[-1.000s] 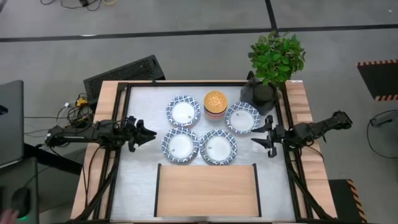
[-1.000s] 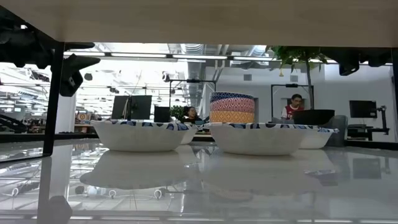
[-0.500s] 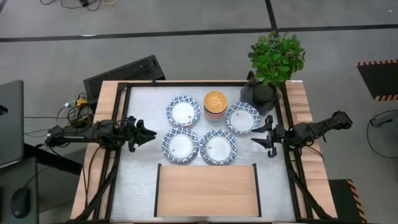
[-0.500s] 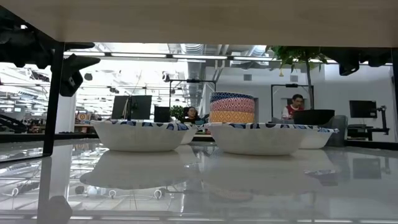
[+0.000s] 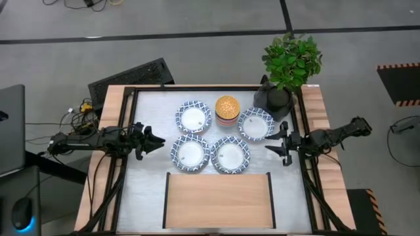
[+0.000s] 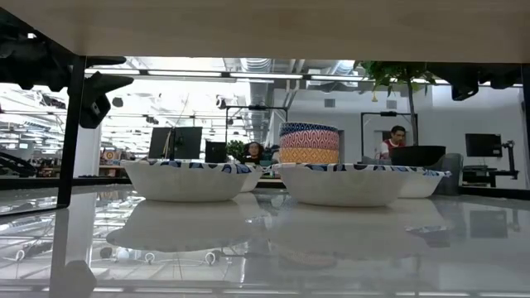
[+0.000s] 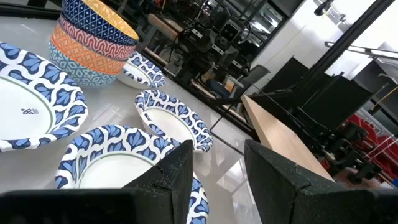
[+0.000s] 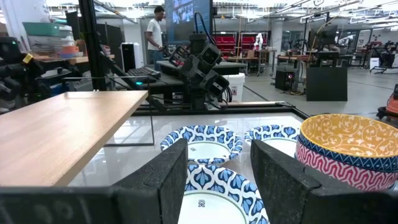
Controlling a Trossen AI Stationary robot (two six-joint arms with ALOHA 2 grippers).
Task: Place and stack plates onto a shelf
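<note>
1. I see four plates point(image 5: 193, 118) lying flat, rims up, in two rows at mid-table beside a stack of patterned bowls point(image 5: 227, 109).
2. The shelf point(image 5: 218, 200) sits at the near edge, its long axis running left to right, bare.
3. My left gripper point(image 5: 152, 139) hovers at the left rim, fingers apart.
4. My right gripper point(image 5: 277, 142) sits right of the plates, fingers seemingly apart.

Four round plates point(image 5: 211, 137) with blue-and-white patterned rims and plain white centres are being shown lying flat and face up on the table, unstacked, in two rows of two. The two front plates are touching or nearly so; the two back plates are set apart. The shelf point(image 5: 218, 200), a flat rectangular light-wood board with thin black side rails, is lying just in front of them.
</note>
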